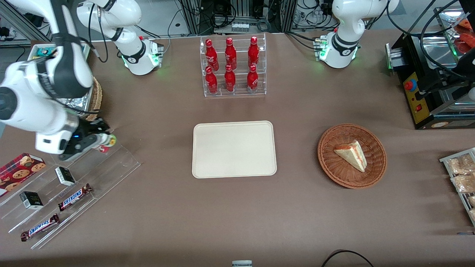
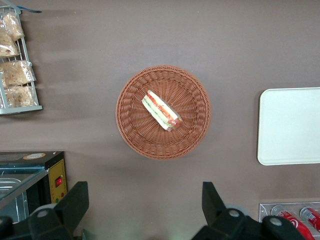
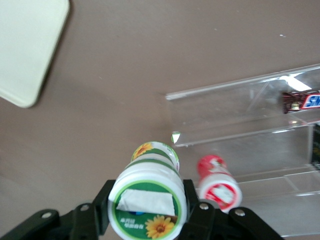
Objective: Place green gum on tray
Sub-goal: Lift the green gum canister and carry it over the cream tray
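Note:
The green gum [image 3: 148, 197], a small canister with a white-rimmed green lid and a sunflower label, sits between the black fingers [image 3: 194, 207] of my gripper [image 3: 147, 209], which is shut on it. In the front view the gripper [image 1: 97, 139] holds the gum [image 1: 110, 139] in the air above a clear acrylic stand, toward the working arm's end of the table. A red-lidded canister [image 3: 218, 185] stands below it on the stand. The cream tray [image 1: 234, 149] lies flat at the table's middle with nothing on it; its corner [image 3: 27, 45] shows in the right wrist view.
The stepped acrylic stand [image 1: 89, 178] holds Snickers bars [image 1: 74, 197], small black boxes [image 1: 65, 175] and a cookie box [image 1: 18, 170]. A rack of red bottles [image 1: 232, 66] stands farther from the camera than the tray. A wicker basket [image 1: 336, 174] holds a sandwich [image 1: 351, 154].

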Robot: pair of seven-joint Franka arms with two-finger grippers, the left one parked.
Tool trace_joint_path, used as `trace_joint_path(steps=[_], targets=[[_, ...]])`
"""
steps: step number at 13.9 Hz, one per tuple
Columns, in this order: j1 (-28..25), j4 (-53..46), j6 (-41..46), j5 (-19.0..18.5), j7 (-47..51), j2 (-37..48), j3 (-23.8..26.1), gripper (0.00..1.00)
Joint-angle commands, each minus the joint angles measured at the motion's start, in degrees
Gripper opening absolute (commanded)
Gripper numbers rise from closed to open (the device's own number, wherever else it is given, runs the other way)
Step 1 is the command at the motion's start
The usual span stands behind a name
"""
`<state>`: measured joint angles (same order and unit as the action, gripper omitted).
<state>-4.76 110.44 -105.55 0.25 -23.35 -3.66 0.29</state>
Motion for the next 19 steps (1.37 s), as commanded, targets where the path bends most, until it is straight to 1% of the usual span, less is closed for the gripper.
trace_joint_path(steps=[1,3,5,7,11,16,19], targets=[[-5.15,-0.75,0.35,0.98,9.68,-0.47,-0.55,0.00],[-9.28,-0.84,-0.70,1.77,18.91,-1.17,-0.55,0.00],[-12.53,-0.84,-2.80,2.56,25.07,-2.22,-0.55,0.00],[-16.05,-0.84,-4.21,5.02,32.45,-2.58,-0.64,0.00],[-25.10,-4.60,-11.68,4.94,48.89,-10.29,-0.64,0.00],[-31.53,-16.11,-13.09,4.32,62.08,-21.98,-0.73,0.00],[-33.29,-19.64,-16.34,4.32,65.17,-27.26,-0.73,0.00]])
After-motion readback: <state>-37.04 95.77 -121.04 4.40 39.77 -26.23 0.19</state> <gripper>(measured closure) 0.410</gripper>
